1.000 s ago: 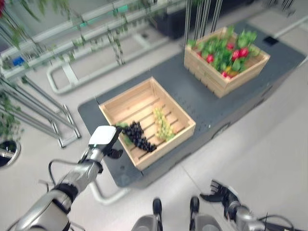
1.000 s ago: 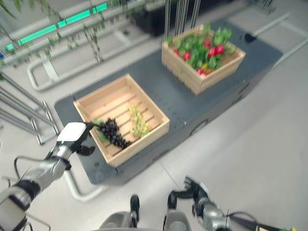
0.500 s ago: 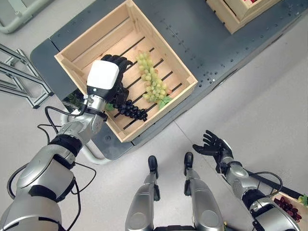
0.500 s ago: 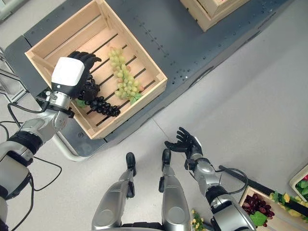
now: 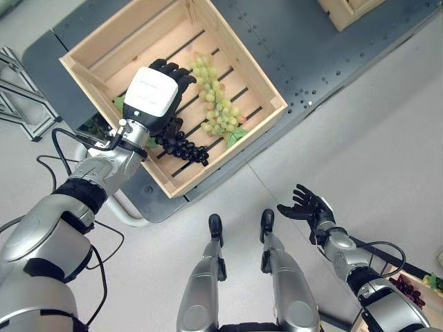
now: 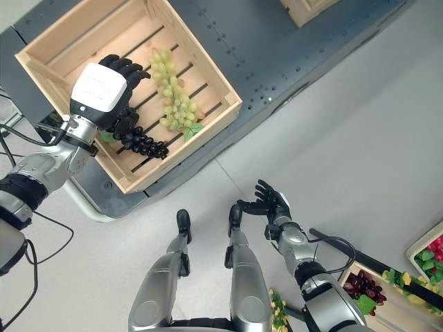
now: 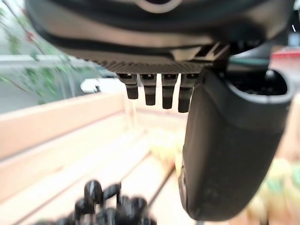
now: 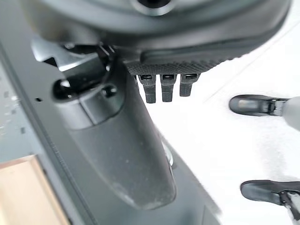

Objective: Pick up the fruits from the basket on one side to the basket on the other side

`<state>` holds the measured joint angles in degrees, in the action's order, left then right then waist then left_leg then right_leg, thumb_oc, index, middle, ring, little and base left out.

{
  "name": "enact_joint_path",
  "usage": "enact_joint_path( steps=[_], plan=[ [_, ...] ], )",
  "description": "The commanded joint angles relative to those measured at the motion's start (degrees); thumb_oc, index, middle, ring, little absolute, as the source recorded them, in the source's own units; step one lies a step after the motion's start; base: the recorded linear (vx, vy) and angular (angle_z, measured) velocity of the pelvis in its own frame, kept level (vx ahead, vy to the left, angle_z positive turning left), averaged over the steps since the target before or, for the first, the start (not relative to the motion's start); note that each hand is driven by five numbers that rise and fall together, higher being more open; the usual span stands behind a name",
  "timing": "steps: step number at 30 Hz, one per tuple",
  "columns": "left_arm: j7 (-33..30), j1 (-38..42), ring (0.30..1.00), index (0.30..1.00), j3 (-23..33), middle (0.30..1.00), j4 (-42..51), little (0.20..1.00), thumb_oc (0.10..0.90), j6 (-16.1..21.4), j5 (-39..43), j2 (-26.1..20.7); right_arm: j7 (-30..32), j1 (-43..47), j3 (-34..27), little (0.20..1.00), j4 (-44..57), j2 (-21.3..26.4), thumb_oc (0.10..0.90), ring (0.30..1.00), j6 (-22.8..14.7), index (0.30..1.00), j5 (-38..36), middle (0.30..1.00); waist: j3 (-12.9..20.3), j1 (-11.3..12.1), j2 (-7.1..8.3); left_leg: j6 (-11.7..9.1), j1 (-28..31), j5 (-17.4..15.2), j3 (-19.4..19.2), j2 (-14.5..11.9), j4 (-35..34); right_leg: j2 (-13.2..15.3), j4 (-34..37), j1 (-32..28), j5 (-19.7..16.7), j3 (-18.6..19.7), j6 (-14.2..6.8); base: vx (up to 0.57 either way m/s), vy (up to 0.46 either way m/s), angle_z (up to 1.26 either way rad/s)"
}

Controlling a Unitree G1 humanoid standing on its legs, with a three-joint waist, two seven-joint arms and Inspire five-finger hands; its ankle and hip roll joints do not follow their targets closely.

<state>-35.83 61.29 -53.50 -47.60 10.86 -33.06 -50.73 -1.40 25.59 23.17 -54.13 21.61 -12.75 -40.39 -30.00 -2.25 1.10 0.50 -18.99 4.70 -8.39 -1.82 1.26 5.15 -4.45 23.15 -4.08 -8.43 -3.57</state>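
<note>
Left robot hand (image 5: 154,98) advanced, open, over dark grapes (image 5: 181,146).

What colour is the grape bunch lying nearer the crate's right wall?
Pale green, with a green leaf at its lower end: green grape bunch, clearest in the left eye view.

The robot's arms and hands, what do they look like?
Both arms are silver-grey with rounded shells and black bands at the joints. The left hand is dark, with a white plate on its back. The right hand is dark too, with a white plate showing at the edge of its back. Thin black cables loop beside each arm.
</note>
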Motion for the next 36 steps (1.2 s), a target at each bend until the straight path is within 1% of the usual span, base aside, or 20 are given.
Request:
enact_joint_path(
  steps=[1, 3, 7, 10, 12, 15, 20, 22, 25, 26, 29, 30, 31, 33, 36],
  plan=[
    [0.24, 8.7, 0.9, 0.9, 3.36, 0.9, 2.5, 0.9, 0.8, -1.71, -0.88, -4.98, 0.13, -0.67, -1.93, 0.9, 1.98, 2.83, 0.8, 0.9, -1.74, 0.9, 1.47, 0.9, 0.2, 0.03, -1.17, 0.22, -3.91, -3.86, 0.45, 1.28, 7.92, 1.45, -5.59, 0.67, 2.63, -1.92, 0.91, 0.04, -0.02, -0.02],
    [2.11, 9.09, 0.9, 0.9, 2.78, 0.9, 3.47, 0.9, 0.8, -1.05, -0.72, -5.84, 0.48, -0.96, -1.89, 0.9, 1.68, 2.45, 0.8, 0.9, -1.65, 0.9, 1.45, 0.9, 0.2, 0.19, -1.38, 0.22, -3.9, -3.81, 0.45, 1.29, 7.61, 1.53, -5.06, 0.54, 2.45, -2.01, 0.83, 0.05, -0.036, -0.01],
    [8.03, 9.61, 0.9, 0.9, 0.97, 0.9, 7.32, 0.9, 0.8, -0.26, -0.55, -7.6, 0.66, -1.25, -2.13, 0.9, 1.18, 2.3, 0.8, 0.9, -1.53, 0.9, 2.08, 0.9, 0.2, 0.46, -1.95, 0.18, -3.97, -3.63, 0.79, 1.46, 7.15, 1.58, -4.27, 0.48, 2.01, -1.91, 0.69, 0.05, -0.027, 0.01],
    [15.68, 10.06, 0.9, 0.9, -0.28, 0.9, 11.31, 0.9, 0.8, 0.82, 1.94, -9.29, 0.77, -1.58, -2.76, 0.9, 0.9, 2.63, 0.8, 0.9, -1.43, 0.9, 3.09, 0.9, 0.2, 0.77, -2.67, 0.21, -3.83, -3.56, 1.12, 1.58, 6.7, 1.7, -3.95, 0.32, 1.91, -2.06, 0.58, 0.04, -0.013, 0.01],
    [20.19, 10.65, 0.9, 0.9, -1.73, 0.9, 14.08, 0.9, 0.8, 0.45, 2.79, -10.68, 0.64, -1.69, -3.21, 0.9, 0.57, 3.07, 0.8, 0.9, -1.16, 0.9, 3.47, 0.9, 0.2, 0.93, -3.12, 0.27, -3.74, -3.51, 1.43, 1.7, 6.56, 1.76, -3.86, 0.16, 1.9, -2.06, 0.53, 0.05, -0.014, 0.02],
    [23.94, 12.78, 0.9, 0.9, -3.93, 0.9, 17.73, 0.9, 0.8, -0.44, 5.23, -12.67, 0.79, -1.68, -3.44, 0.9, 0.0, 3.66, 0.8, 0.9, -1.07, 0.9, 3.59, 0.9, 0.2, 1.29, -3.6, 0.29, -3.66, -3.41, 1.71, 1.77, 6.25, 1.96, -3.67, -0.07, 1.86, -2.31, 0.43, 0.04, -0.025, 0.02],
    [27.61, 15.73, 0.9, 0.9, -5.37, 0.9, 20.97, 0.9, 0.8, -0.33, 5.59, -14.33, 0.97, -2.39, -3.65, 0.9, -0.29, 3.93, 0.8, 0.9, -1.04, 0.9, 4.89, 0.9, 0.2, 1.79, -3.8, 0.34, -3.62, -3.18, 2.23, 1.86, 5.66, 2.01, -3.52, -0.11, 1.77, -2.76, 0.31, 0.03, -0.029, 0.08],
    [29.19, 16.91, 0.9, 0.9, -5.88, 0.9, 22.13, 0.9, 0.8, -0.71, 4.94, -14.46, 1.11, -2.48, -3.59, 0.9, -0.44, 3.86, 0.8, 0.9, -0.88, 0.9, 5.31, 0.9, 0.2, 1.87, -3.86, 0.37, -3.49, -3.05, 2.37, 1.87, 5.23, 1.97, -3.48, -0.1, 1.75, -2.83, 0.26, 0.03, -0.023, 0.07],
    [32.6, 19.17, 0.9, 0.9, -7.35, 0.9, 23.21, 0.9, 0.8, -0.34, 1.96, -14.1, 1.03, -2.06, -3.43, 0.9, -1.61, 3.66, 0.8, 0.9, -0.88, 0.9, 5.64, 0.9, 0.2, 1.97, -3.98, 0.37, -3.49, -2.84, 2.53, 1.9, 4.68, 1.9, -3.49, 0.1, 1.7, -2.98, 0.18, 0.02, -0.025, 0.04],
    [32.86, 19.41, 0.9, 0.9, -7.53, 0.9, 23.3, 0.9, 0.8, -0.27, 1.66, -14.09, 0.98, -1.99, -3.44, 0.9, -1.75, 3.65, 0.8, 0.9, -0.89, 0.9, 5.59, 0.9, 0.2, 2.0, -3.96, 0.38, -3.5, -2.82, 2.55, 1.9, 4.64, 1.91, -3.49, 0.12, 1.69, -3.01, 0.18, 0.02, -0.023, 0.05],
    [37.2, 22.53, 0.9, 0.9, -10.2, 0.9, 25.46, 0.9, 0.8, -0.33, -0.69, -13.67, 0.31, -1.54, -3.53, 0.9, -3.08, 3.67, 0.8, 0.9, -1.16, 0.9, 5.23, 0.9, 0.2, 2.0, -4.06, 0.38, -3.9, -2.72, 2.85, 2.05, 4.59, 1.93, -3.68, 0.62, 1.55, -3.2, 0.04, 0.01, -0.017, 0.05],
    [37.59, 22.68, 0.9, 0.9, -10.36, 0.9, 25.63, 0.9, 0.8, -0.34, -0.93, -13.63, 0.22, -1.49, -3.6, 0.9, -3.22, 3.64, 0.8, 0.9, -1.19, 0.9, 5.25, 0.9, 0.2, 2.01, -4.05, 0.39, -3.94, -2.72, 2.86, 2.05, 4.6, 1.94, -3.69, 0.68, 1.52, -3.21, 0.03, 0.01, -0.008, 0.09],
    [40.08, 23.88, 0.9, 0.9, -11.6, 0.9, 26.75, 0.9, 0.8, -0.96, -2.15, -13.16, 0.18, -0.99, -3.51, 0.9, -3.89, 3.38, 0.8, 0.9, -1.26, 0.9, 5.21, 0.9, 0.2, 1.97, -4.06, 0.4, -4.23, -2.62, 2.94, 2.06, 4.51, 1.92, -3.7, 1.07, 1.33, -3.21, -0.07, 0.0, -0.004, 0.08],
    [41.57, 24.88, 0.9, 0.9, -12.86, 0.9, 26.74, 0.9, 0.8, -1.04, -3.3, -12.58, 0.13, -0.44, -3.25, 0.9, -4.48, 3.12, 0.8, 0.9, -1.42, 0.9, 4.94, 0.9, 0.2, 1.95, -3.89, 0.41, -4.37, -2.53, 2.87, 2.06, 4.27, 1.83, -3.54, 1.27, 1.18, -3.24, -0.13, 0.0, -0.013, 0.06],
    [43.95, 26.79, 0.9, 0.9, -15.43, 0.9, 25.1, 0.9, 0.8, 0.14, -3.9, -12.08, -0.32, 0.11, -2.88, 0.9, -5.35, 2.98, 0.8, 0.9, -2.03, 0.9, 4.62, 0.9, 0.2, 1.69, -3.44, 0.29, -4.58, -2.27, 2.49, 1.84, 3.73, 1.63, -3.08, 1.67, 0.78, -3.16, -0.29, 0.0, -0.005, 0.01]
  ],
)
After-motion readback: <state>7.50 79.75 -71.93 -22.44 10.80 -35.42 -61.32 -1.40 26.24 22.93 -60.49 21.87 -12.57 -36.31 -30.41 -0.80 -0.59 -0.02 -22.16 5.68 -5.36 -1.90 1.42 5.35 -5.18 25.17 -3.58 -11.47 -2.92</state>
